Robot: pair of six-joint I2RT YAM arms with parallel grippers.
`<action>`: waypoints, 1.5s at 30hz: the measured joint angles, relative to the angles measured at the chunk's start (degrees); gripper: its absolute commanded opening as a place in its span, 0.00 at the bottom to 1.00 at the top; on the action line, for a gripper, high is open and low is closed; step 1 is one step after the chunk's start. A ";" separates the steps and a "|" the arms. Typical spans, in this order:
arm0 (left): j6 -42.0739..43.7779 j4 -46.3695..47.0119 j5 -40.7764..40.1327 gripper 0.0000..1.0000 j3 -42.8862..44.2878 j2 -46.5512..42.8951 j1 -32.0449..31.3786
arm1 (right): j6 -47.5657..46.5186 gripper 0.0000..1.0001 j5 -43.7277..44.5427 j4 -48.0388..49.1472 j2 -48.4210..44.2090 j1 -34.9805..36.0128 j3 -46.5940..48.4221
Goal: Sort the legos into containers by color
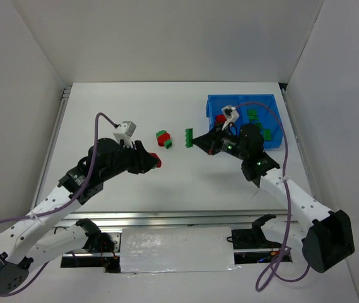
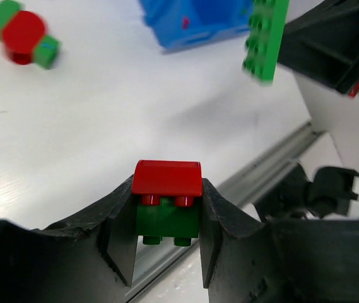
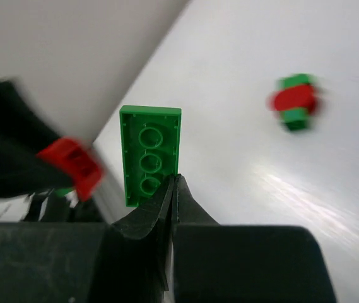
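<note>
My left gripper [image 1: 156, 161] [image 2: 168, 189] is shut on a small stack, a red brick [image 2: 166, 178] on a green brick [image 2: 166, 218], held above the table. My right gripper [image 1: 196, 141] [image 3: 174, 182] is shut, pinching the lower corner of a long green plate [image 1: 189, 137] [image 3: 150, 154] that stands upright. A loose red and green cluster [image 1: 163, 139] [image 2: 23, 35] [image 3: 296, 101] lies on the table between the arms. The blue bin [image 1: 274, 104] [image 2: 192, 25] stands at the back right, with red bricks [image 1: 220, 118] in its left compartment and green bricks [image 1: 253, 115] in its right.
White walls close in the table on three sides. A metal rail [image 2: 261, 180] runs along the near edge. The right arm's wrist and cable [image 1: 233, 117] hang over the bin's left compartment.
</note>
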 measured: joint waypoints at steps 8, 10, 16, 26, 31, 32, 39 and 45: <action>0.17 -7.23 -7.34 0.00 1.44 0.37 0.00 | 5.55 0.00 23.02 -15.06 10.32 -23.12 6.40; 0.46 -8.09 -7.58 0.00 1.53 0.37 0.00 | 8.07 0.00 28.68 -18.69 13.84 -28.37 9.53; 1.55 -8.63 -7.19 0.00 1.92 0.37 0.00 | 11.26 0.03 39.65 -27.63 29.44 -33.22 26.73; 1.68 -8.39 -4.90 0.00 1.92 0.17 0.00 | 11.80 0.74 40.83 -34.29 40.61 -34.56 38.82; 1.68 -8.31 -3.61 0.00 1.92 -0.57 0.00 | 11.13 0.74 36.63 -34.21 39.34 -34.42 39.34; 1.73 -8.15 -3.06 0.00 1.92 -0.70 0.00 | 10.27 0.74 33.73 -33.33 37.86 -34.27 37.86; 2.93 -3.45 9.66 0.00 1.92 -3.41 0.07 | -0.81 0.77 -0.90 -18.03 15.17 -14.78 17.97; 3.41 2.67 23.87 0.00 1.97 -6.38 0.07 | -1.73 0.74 -18.88 0.26 -1.81 7.54 2.45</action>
